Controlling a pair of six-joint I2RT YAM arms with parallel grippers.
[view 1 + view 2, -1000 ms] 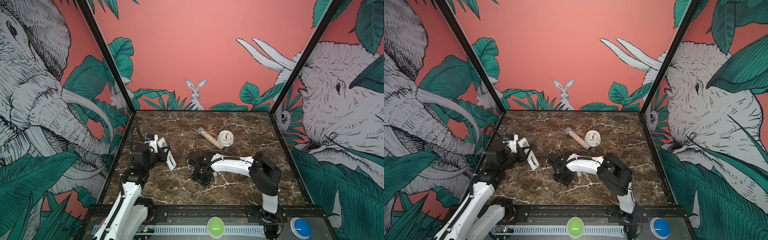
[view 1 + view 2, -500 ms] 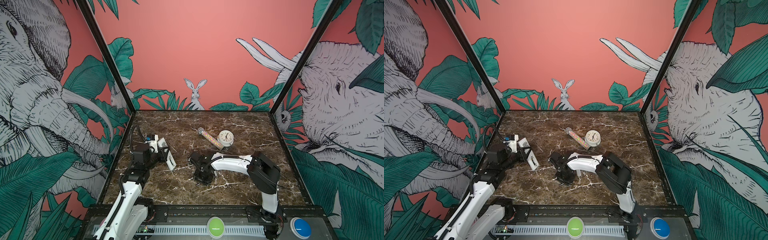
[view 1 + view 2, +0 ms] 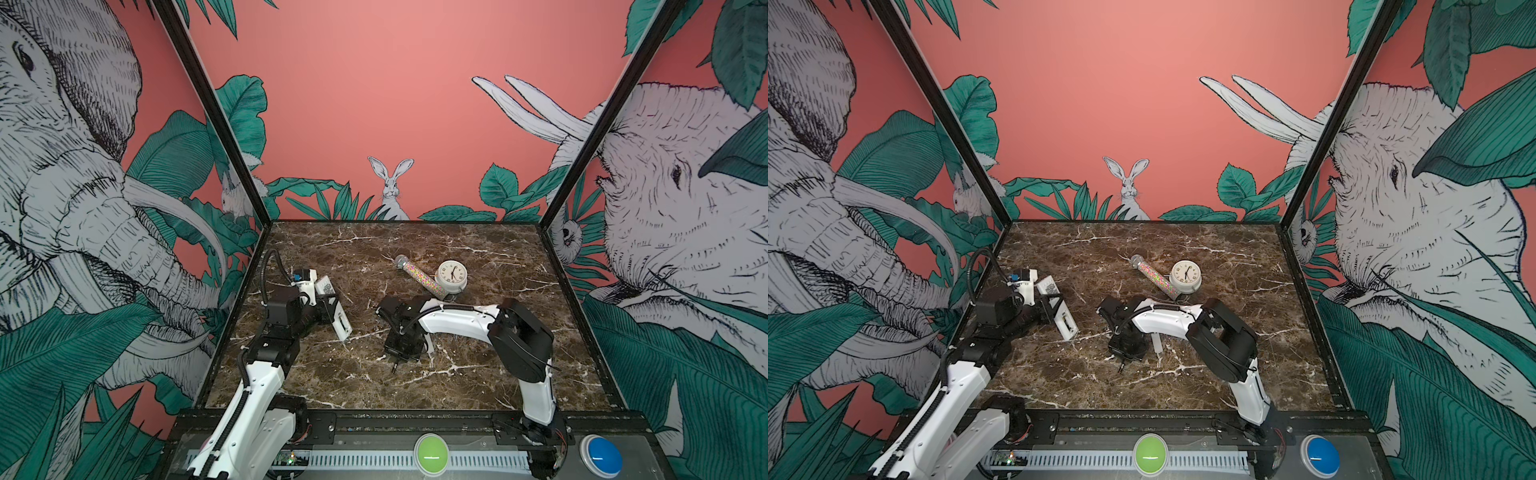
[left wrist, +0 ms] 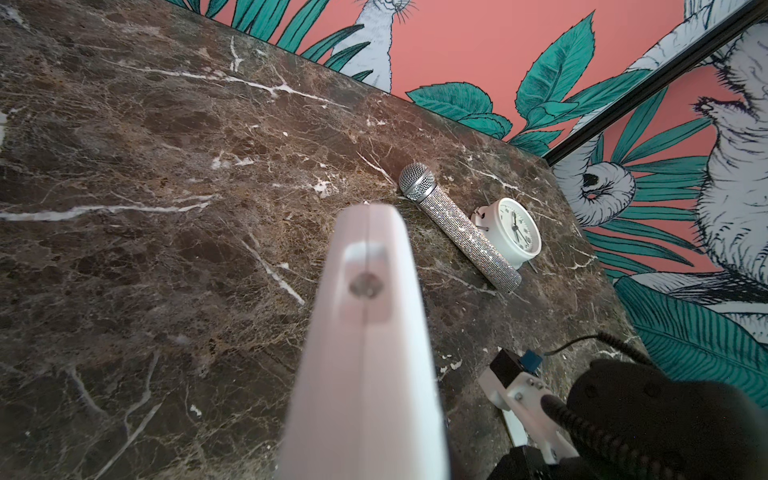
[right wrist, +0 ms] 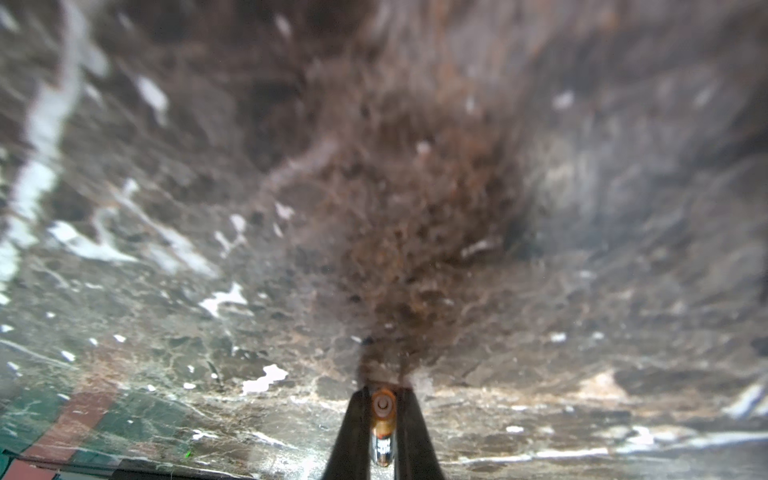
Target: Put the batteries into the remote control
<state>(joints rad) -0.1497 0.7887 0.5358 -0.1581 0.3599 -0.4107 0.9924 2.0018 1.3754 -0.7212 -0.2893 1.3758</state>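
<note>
The white remote control (image 3: 340, 318) (image 3: 1066, 320) is held tilted above the table's left side, an open dark slot showing in its lower end. My left gripper (image 3: 328, 308) is shut on it. In the left wrist view the remote control (image 4: 365, 353) fills the middle as a blurred white bar and hides the jaws. Near the table's centre my right gripper (image 3: 395, 365) (image 3: 1121, 366) points down at the marble. In the right wrist view the right gripper (image 5: 383, 395) is shut on a small battery (image 5: 382, 417) with a gold end, its dark fingers (image 5: 353, 432) pressed to both sides.
A glittery microphone-shaped tube (image 3: 419, 276) and a round white clock (image 3: 451, 275) lie together at the back, behind the right arm. A small white strip (image 3: 429, 347) lies on the marble beside the right wrist. Black frame posts and walls close in the table.
The right gripper's jaws have closed onto the battery, with the arm staying almost in place. The left arm and the remote control have not moved.
</note>
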